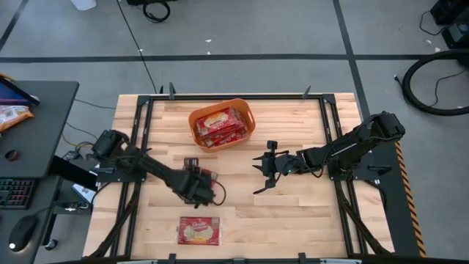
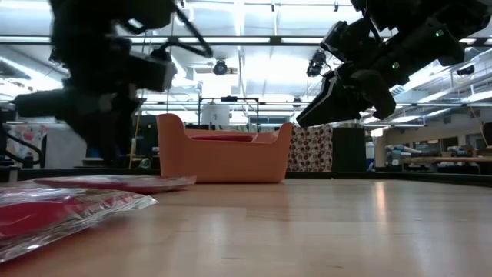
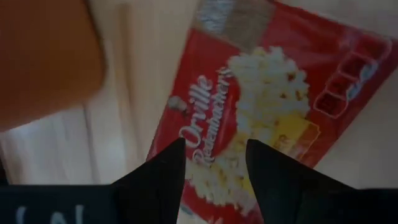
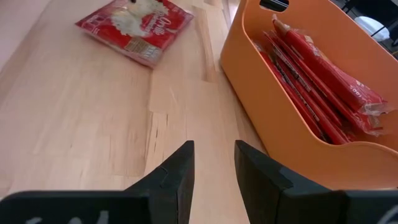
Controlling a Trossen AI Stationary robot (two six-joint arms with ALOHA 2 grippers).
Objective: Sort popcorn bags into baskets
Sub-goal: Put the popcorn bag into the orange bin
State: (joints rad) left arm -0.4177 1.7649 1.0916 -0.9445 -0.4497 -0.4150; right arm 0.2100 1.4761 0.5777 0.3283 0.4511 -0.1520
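An orange basket (image 1: 193, 123) stands at the table's far middle with several red popcorn bags (image 1: 221, 126) leaning inside; it also shows in the right wrist view (image 4: 261, 106). One popcorn bag (image 1: 209, 174) lies flat mid-table, under my left gripper (image 1: 198, 185). In the left wrist view my left gripper (image 3: 214, 146) is open, its fingers over the bag's label (image 3: 267, 81). Another bag (image 1: 198, 230) lies flat near the front edge. My right gripper (image 1: 265, 169) is open and empty, above the table right of centre, near the basket. My left gripper comes at the mid-table bag from above with open fingers (image 3: 168, 174) standing over its near part. Whether they touch the bag I cannot tell.
A dark desk (image 1: 44, 125) stands left of the table with a keyboard, a mouse and an orange-red packet (image 1: 11, 114). Black frame rails run along the table's left and right sides. Bare wood lies at the front right (image 1: 293, 227).
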